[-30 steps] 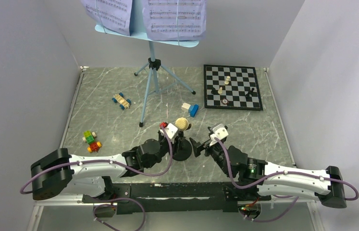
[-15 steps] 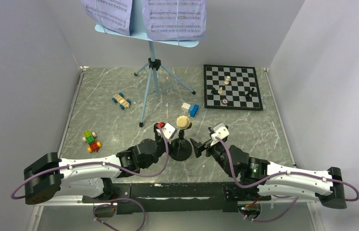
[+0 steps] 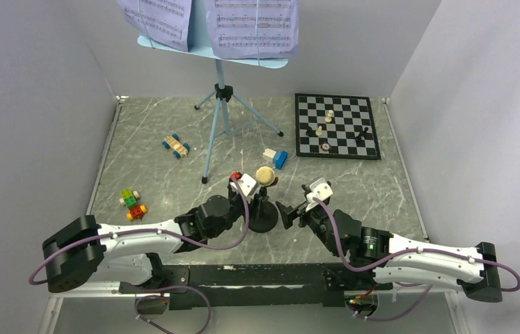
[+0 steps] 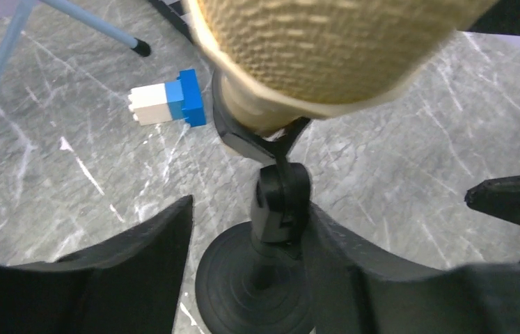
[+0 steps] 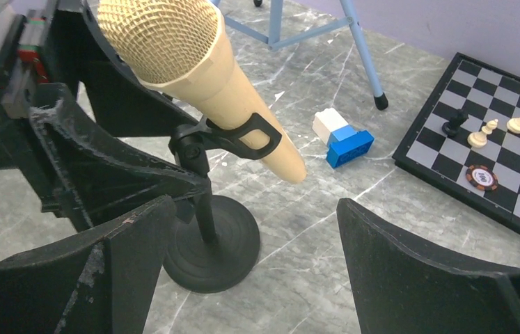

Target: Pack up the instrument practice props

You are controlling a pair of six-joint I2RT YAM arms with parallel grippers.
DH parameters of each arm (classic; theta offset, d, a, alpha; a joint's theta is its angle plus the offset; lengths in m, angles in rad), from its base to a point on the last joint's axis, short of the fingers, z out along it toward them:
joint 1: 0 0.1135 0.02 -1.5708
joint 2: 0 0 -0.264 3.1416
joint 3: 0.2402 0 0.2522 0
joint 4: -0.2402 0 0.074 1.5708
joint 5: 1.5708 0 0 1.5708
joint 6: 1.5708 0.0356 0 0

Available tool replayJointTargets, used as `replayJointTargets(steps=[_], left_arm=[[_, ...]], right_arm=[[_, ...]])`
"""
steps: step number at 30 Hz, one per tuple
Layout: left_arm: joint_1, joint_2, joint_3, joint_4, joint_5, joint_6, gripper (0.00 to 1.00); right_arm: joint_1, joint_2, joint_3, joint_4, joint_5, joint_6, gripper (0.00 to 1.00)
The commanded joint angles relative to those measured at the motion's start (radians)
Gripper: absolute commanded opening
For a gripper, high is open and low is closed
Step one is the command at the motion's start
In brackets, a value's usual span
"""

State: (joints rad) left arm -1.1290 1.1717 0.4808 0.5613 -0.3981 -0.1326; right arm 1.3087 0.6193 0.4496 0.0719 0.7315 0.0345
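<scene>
Left hand (image 4: 250, 216) stood open, astride mic stand (image 4: 281, 202) post, not yet clamped. Right hand (image 5: 253, 205) open beside base. Step looked like grasping stand, microphone (image 5: 194, 76) clipped on. Next likely: squeeze post, lift.

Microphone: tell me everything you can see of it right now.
The microphone is tan, with a rounded mesh head and a smooth body tapering to a blunt tail. It sits tilted, head up, tail angled down toward the blue-and-white block, held in the black clip of the short round-based mic stand on the table. Only the clip touches it; the left gripper has its jaws open either side of the stand's post, below it.
</scene>
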Motion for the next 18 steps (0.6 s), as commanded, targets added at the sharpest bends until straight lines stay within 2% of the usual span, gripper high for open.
replayJointTargets(steps=[1, 5, 10, 15, 18], left_arm=[[0.033, 0.051, 0.04, 0.071, 0.073, 0.012, 0.58], [0.055, 0.052, 0.025, 0.093, 0.108, 0.04, 0.35], [0.078, 0.004, -0.006, 0.064, 0.138, 0.089, 0.14], [0.088, -0.027, -0.029, 0.044, 0.194, 0.149, 0.02], [0.089, -0.028, -0.041, 0.038, 0.207, 0.173, 0.0]], right_arm=[[-0.003, -0.031, 0.062, -0.032, -0.004, 0.025, 0.91], [-0.002, -0.044, 0.059, -0.04, 0.003, 0.015, 0.91], [-0.003, -0.04, 0.016, 0.045, 0.011, -0.04, 0.91], [-0.003, 0.017, -0.012, 0.196, 0.019, -0.124, 0.91], [-0.003, 0.071, -0.03, 0.318, 0.025, -0.218, 0.89]])
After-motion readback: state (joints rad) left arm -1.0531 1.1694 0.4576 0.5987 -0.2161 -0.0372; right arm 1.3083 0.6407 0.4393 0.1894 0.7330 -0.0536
